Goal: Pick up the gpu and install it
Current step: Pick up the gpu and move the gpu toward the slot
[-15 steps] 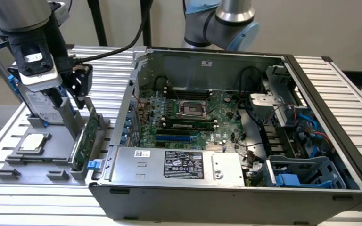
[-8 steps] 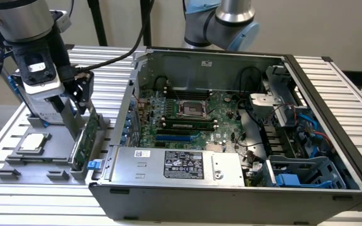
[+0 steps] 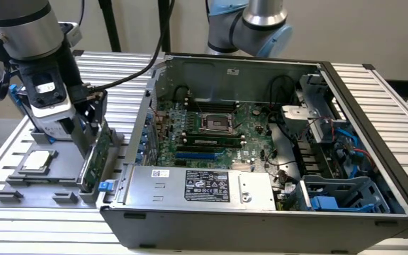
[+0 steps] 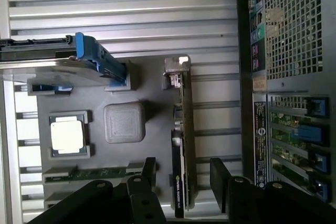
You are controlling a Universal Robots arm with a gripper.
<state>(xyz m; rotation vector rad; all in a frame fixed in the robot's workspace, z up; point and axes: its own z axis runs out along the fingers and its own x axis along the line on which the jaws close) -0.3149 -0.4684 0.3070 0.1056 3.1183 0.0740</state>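
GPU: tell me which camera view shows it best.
The wrist view. The gpu stands on edge in the grey tray, with nearly its whole length and its silver bracket visible. The exterior view shows its green face at a slant, partly behind the gripper.

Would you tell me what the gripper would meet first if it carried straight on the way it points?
Most likely the gpu, standing on edge in the tray: the open gripper has a finger on each side of it. Depth is unclear.
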